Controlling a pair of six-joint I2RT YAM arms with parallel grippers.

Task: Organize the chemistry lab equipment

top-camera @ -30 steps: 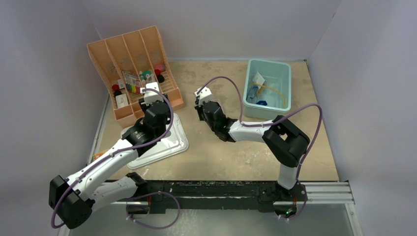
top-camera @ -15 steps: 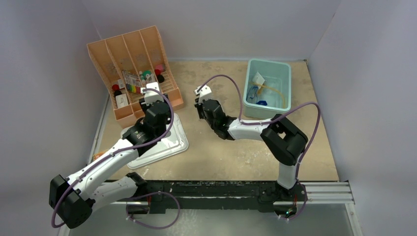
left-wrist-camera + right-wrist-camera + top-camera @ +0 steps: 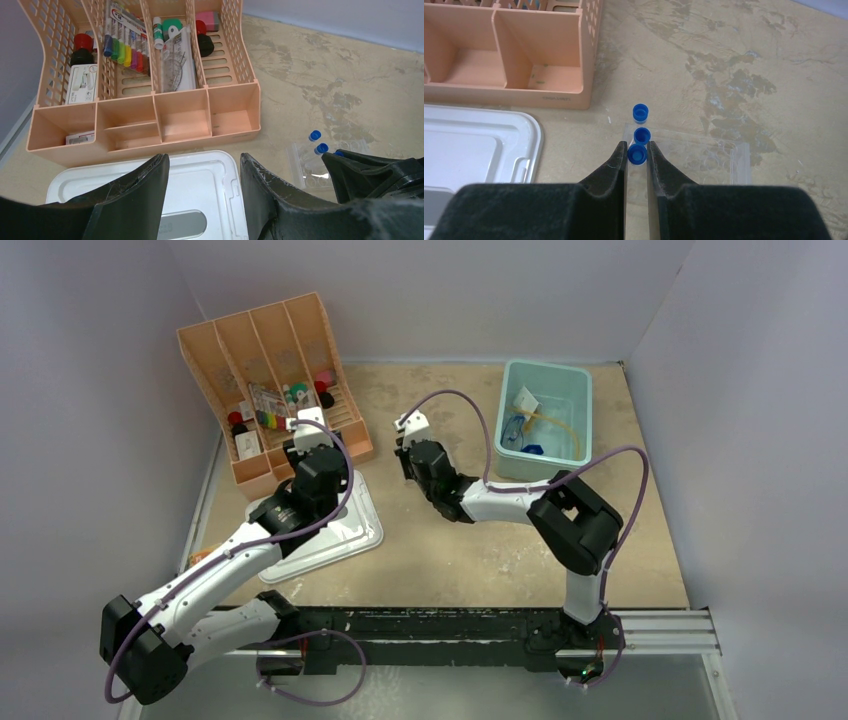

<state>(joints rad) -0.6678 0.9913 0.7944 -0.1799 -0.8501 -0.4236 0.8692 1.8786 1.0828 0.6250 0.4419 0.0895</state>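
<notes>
Test tubes (image 3: pixel 641 135), three blue caps, stand in the clear rack (image 3: pixel 704 155) mid-counter, not yet put away. The right gripper (image 3: pixel 637 150) is narrow, pinching the nearest cap. To the left, the left gripper (image 3: pixel 202 165) hangs wide over the white lid (image 3: pixel 75 182), holding nothing. Far right, the teal bin (image 3: pixel 545 372) already holds the tan tube (image 3: pixel 560 420), goggles (image 3: pixel 514 430) and packet (image 3: pixel 527 400). Looks mostly sorted; tubes and rack are left.
</notes>
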